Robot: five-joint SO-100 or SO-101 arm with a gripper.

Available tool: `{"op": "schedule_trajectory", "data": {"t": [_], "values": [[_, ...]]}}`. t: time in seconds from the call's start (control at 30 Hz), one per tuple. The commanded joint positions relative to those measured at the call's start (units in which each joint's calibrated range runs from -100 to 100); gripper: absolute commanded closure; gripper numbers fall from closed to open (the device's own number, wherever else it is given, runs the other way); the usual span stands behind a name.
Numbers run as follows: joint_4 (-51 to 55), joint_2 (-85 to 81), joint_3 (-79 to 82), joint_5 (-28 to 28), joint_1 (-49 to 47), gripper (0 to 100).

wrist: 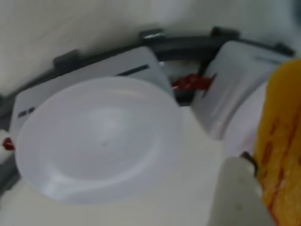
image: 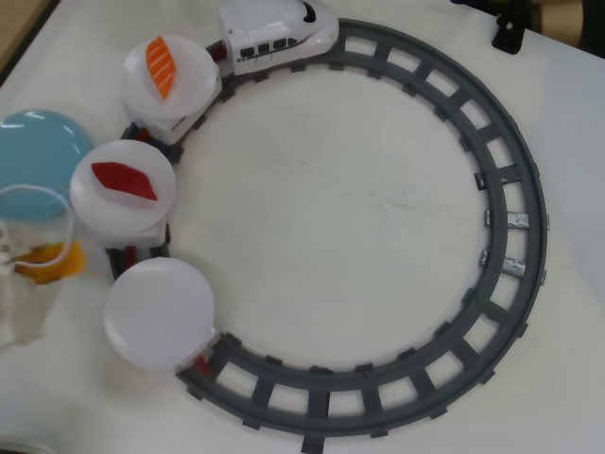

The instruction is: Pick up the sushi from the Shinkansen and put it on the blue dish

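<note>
A ring of dark grey plastic toy track is laid on a white table. A white toy bullet train with a dark window row is seen at the top of the ring. Three round white plates are carried behind it along the ring's left side. On the plate nearest the train, an orange, white-striped salmon piece is seen. On the middle plate, a dark red diamond-shaped piece is seen. The last plate is bare. A round light-blue glossy dish lies outside the ring, left of the middle plate. Below it, a yellow-orange toy piece is seen among pale, semi-transparent arm parts; the grip cannot be made out.
</note>
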Motion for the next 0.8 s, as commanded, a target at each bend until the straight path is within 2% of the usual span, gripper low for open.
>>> {"op": "schedule_trajectory", "data": {"t": [0.0, 0.13, 0.27, 0.53, 0.77], "values": [[-0.18, -6.24, -3.01, -0.33, -10.68, 97], [-0.77, -7.07, -3.01, -0.01, -19.22, 97], [-1.96, -6.07, -3.28, 0.30, -23.44, 97], [-11.98, 2.81, -3.01, 3.54, -24.06, 97], [-21.83, 18.82, -3.73, 6.58, -23.27, 97]]}}
